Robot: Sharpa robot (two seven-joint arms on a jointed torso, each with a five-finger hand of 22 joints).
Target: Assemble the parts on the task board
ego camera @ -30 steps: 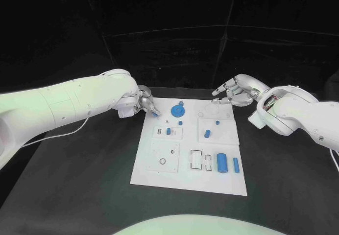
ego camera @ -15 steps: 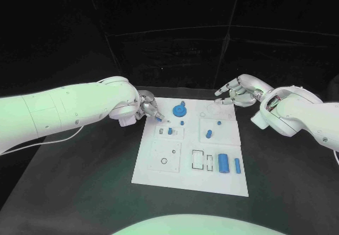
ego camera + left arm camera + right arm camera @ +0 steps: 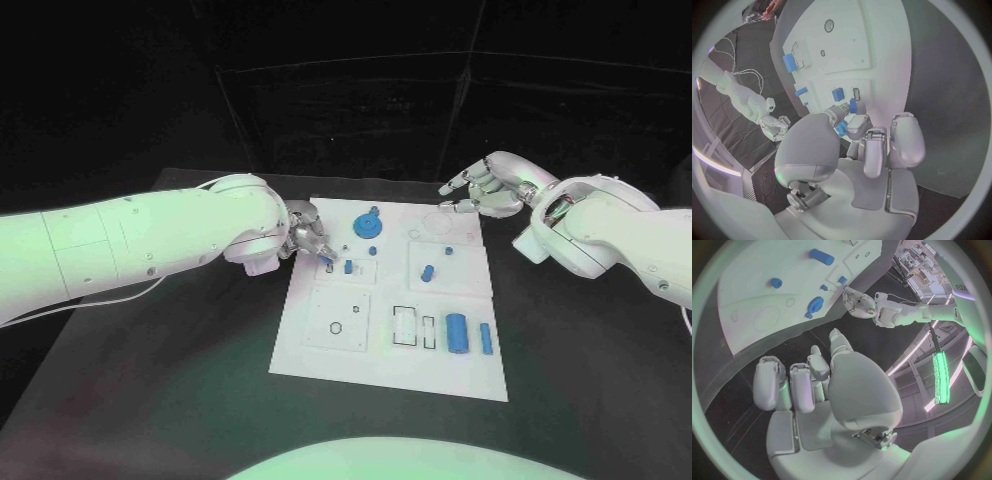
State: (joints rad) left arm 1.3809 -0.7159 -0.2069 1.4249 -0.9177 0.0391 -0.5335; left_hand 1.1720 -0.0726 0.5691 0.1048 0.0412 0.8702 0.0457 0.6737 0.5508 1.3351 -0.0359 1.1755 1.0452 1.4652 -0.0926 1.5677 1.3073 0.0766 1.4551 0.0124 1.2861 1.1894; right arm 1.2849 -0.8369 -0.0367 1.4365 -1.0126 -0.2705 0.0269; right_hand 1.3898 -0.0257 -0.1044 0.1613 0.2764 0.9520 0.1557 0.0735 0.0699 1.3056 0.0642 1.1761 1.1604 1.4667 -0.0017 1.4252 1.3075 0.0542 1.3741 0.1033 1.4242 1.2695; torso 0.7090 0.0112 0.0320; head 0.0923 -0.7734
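**Left hand brings a small blue part down toward the board's slots**

The left hand (image 3: 303,232) now sits over the far-left part of the task board (image 3: 361,355), lower along the board's left edge than it was a second ago, when it hovered by the board's far-left corner. Its thumb and a finger pinch a small blue part (image 3: 841,129), with the other fingers curled beside it; the fingertips reach just next to the small rectangular slots (image 3: 336,267) on the board's upper-left panel. That shift suggests the part is being carried to its seat there, with insertion likely the step in hand, though the part is not yet in a slot.

The right hand (image 3: 488,190) has barely moved: it hangs past the board's far-right corner, fingers loosely curled and holding nothing.

On the board itself nothing has shifted. The blue gear (image 3: 366,224) rests near the far edge, a short blue peg (image 3: 424,272) lies right of the board's centre, and the large blue cylinder (image 3: 454,333) with a slimmer blue bar (image 3: 482,338) beside it lies near the board's near-right corner.
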